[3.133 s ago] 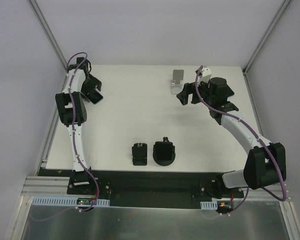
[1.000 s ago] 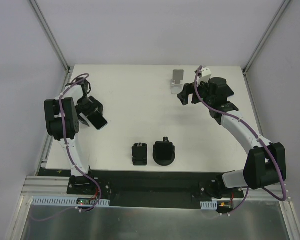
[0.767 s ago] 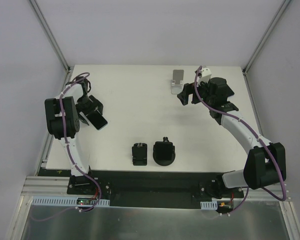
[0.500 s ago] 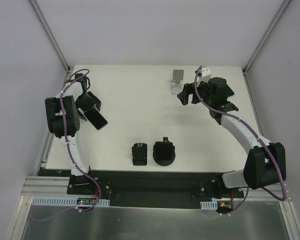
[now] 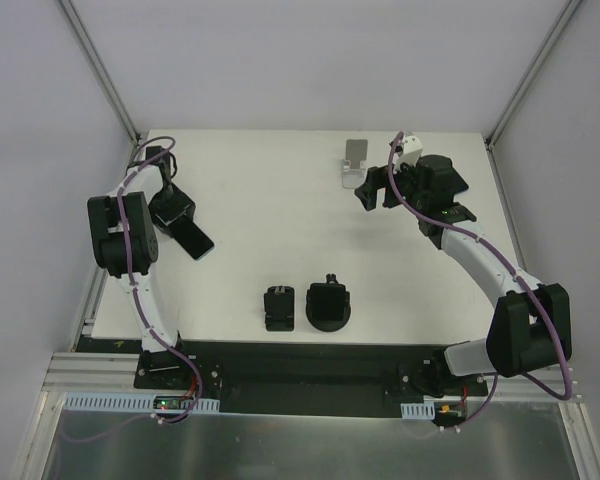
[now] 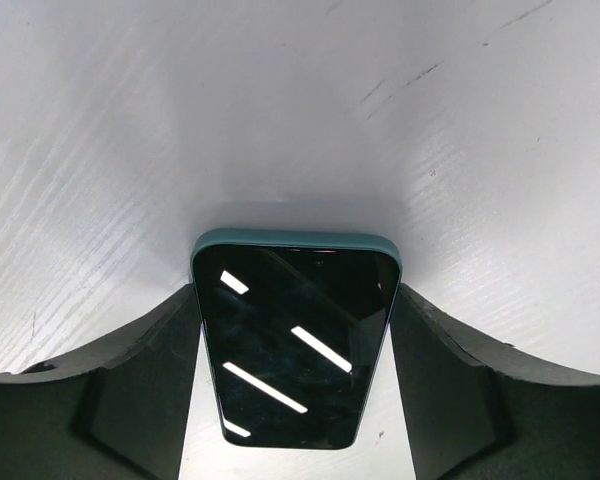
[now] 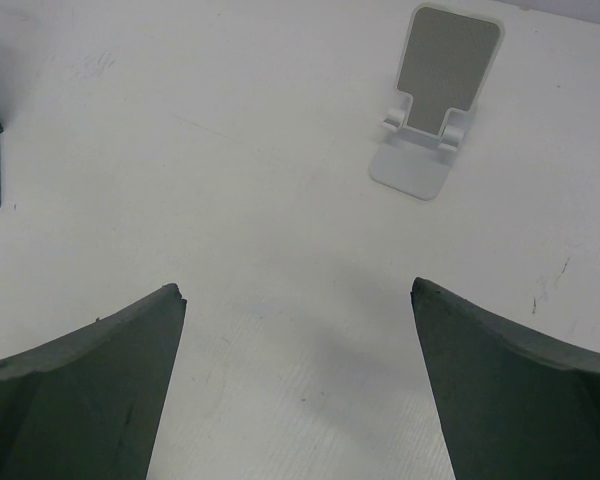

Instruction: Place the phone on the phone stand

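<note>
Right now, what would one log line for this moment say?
left gripper: shut on phone | right gripper: open, empty | phone stand: empty, ahead of right gripper | status: phone not yet placed

I get bright, even light on the matte white tabletop (image 5: 270,210); soft shadow rings the teal-edged black glass phone (image 6: 295,340), its screen streaked with glare.

Fig.: my L arm (image 5: 148,285) & R arm (image 5: 477,258). White links, black joint housings, purple cables (image 5: 130,232) ext. routed. Fingers (image 6: 100,400): matte black, wedge-shaped.
</note>
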You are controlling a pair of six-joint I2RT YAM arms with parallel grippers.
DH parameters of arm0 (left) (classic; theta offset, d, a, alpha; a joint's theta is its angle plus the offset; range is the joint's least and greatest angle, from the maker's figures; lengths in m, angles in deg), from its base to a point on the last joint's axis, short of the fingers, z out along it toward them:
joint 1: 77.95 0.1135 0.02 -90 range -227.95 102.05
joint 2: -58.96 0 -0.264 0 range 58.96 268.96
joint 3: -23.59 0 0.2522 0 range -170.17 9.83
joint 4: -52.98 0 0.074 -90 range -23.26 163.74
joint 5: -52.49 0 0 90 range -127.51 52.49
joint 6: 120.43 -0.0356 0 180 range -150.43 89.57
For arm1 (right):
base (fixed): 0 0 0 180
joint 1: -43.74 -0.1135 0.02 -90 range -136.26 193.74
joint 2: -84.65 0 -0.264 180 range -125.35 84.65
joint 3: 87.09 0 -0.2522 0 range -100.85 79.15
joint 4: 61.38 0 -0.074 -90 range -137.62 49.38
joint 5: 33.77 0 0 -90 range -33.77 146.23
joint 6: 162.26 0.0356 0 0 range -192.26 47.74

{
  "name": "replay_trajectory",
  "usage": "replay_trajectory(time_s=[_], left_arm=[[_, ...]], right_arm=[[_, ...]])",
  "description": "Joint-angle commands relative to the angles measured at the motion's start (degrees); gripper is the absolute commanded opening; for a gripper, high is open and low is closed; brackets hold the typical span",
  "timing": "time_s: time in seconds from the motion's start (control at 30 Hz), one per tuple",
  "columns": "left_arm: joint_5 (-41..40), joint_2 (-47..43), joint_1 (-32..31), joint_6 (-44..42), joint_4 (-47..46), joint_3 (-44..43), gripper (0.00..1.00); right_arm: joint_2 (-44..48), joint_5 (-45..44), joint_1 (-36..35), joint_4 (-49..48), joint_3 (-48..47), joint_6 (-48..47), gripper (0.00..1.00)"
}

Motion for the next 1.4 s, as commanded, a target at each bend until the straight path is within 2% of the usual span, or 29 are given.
replay_trajectory(time_s=[0.0,0.03,0.07,0.2,0.4,0.77,0.8,0.87,0.9,0.97,1.0,1.1,1.13,1.23,1.37], left_arm=[[-3.2,-1.6,0.6,-2.0,-4.6,4.5,0.21],[-3.0,-4.0,0.6,-2.9,-5.7,5.8,0.04],[-2.8,-5.3,0.7,-3.2,-8.0,8.1,0.00],[-3.8,-11.5,0.2,-4.1,-9.4,11.8,0.00],[-10.3,-25.6,-5.7,-5.7,-9.2,17.1,0.00],[-18.5,-55.0,-23.0,-6.4,-9.9,27.9,0.00],[-19.5,-56.8,-27.1,-7.8,-10.3,28.7,0.00],[-22.2,-61.1,-31.3,-8.4,-10.3,30.1,0.00],[-24.8,-62.6,-36.5,-8.0,-10.2,30.8,0.00],[-28.1,-67.0,-42.8,-6.9,-10.0,33.2,0.00],[-31.8,-69.4,-48.4,-6.1,-9.9,33.8,0.00],[-38.0,-71.8,-56.5,-4.6,-9.1,34.3,0.00],[-38.9,-71.9,-61.4,-4.3,-9.1,34.3,0.00],[-43.3,-70.9,-68.5,-4.6,-9.0,33.0,0.00],[-44.2,-68.4,-73.5,-2.8,-8.4,32.1,0.00]], right_arm=[[0.6,-0.3,-0.1,-1.6,-1.7,-1.2,0.98],[0.6,-0.5,-0.1,-1.5,-1.6,-1.4,0.98],[0.7,-0.6,-0.1,-1.5,-1.6,-1.4,0.98],[0.6,-0.3,-0.1,-1.6,-1.7,-1.4,0.98],[0.3,-0.1,0.0,-1.6,-1.9,-1.1,0.98],[0.4,0.5,0.2,-1.7,-1.9,-0.9,0.98],[0.5,0.5,0.2,-1.8,-1.9,-0.8,0.98],[0.5,0.5,0.2,-1.8,-1.8,-0.8,0.98],[0.6,0.4,0.2,-1.8,-1.8,-0.8,0.98],[0.8,0.7,0.2,-1.9,-1.8,-0.7,0.98],[0.8,0.8,0.2,-1.9,-1.8,-0.6,0.98],[1.0,1.4,0.1,-2.4,-1.7,-0.1,0.98],[0.9,1.7,0.2,-2.6,-1.6,0.1,0.98],[1.0,2.2,0.2,-2.9,-1.6,0.7,0.98],[1.7,2.2,0.2,-3.2,-1.4,1.0,0.98]])
